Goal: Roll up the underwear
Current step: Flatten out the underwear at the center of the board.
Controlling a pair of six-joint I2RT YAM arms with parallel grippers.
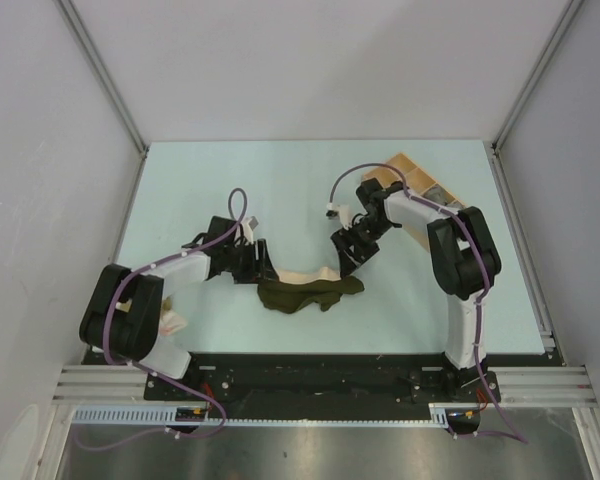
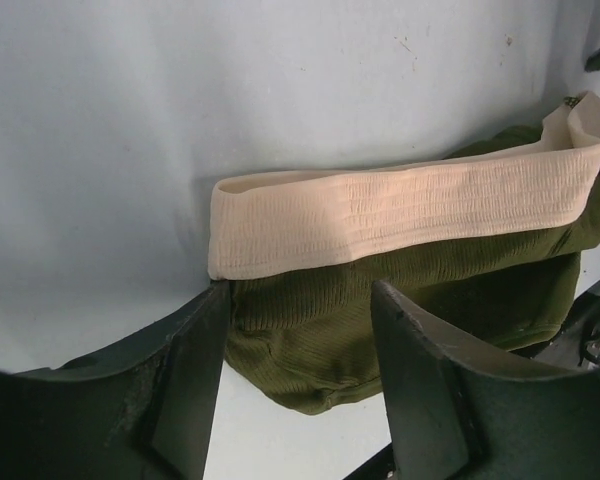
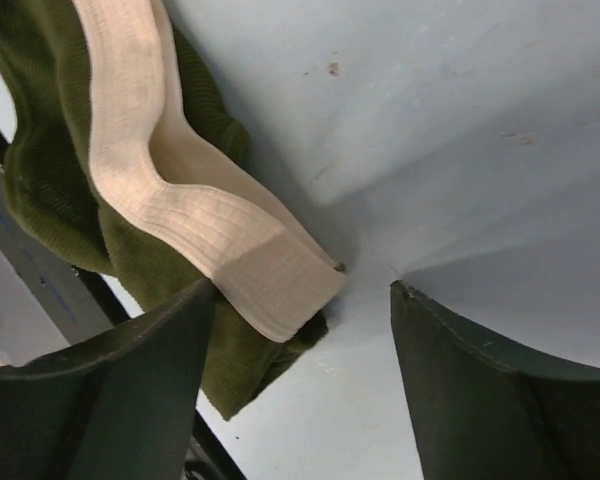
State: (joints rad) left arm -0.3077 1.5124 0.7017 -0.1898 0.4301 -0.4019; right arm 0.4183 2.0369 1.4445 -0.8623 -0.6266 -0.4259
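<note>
One pair of underwear (image 1: 310, 293), dark olive green with a pale pink-beige waistband (image 1: 307, 276), lies bunched up in loose folds at the table's centre front. My left gripper (image 1: 264, 268) is open at its left end. In the left wrist view the olive cloth (image 2: 310, 330) and waistband (image 2: 400, 205) lie between the spread fingers (image 2: 185, 390) of the left gripper (image 2: 300, 375). My right gripper (image 1: 348, 258) is open at the garment's right end. In the right wrist view the waistband's end (image 3: 270, 280) and olive cloth (image 3: 40, 170) lie by the left finger (image 3: 120, 400) of the right gripper (image 3: 305, 330).
A light wooden tray (image 1: 417, 178) stands at the back right, behind the right arm. A pale cloth heap (image 1: 170, 322) lies by the left arm's base. A black rail (image 1: 320, 368) runs along the near edge. Walls close in the table's sides.
</note>
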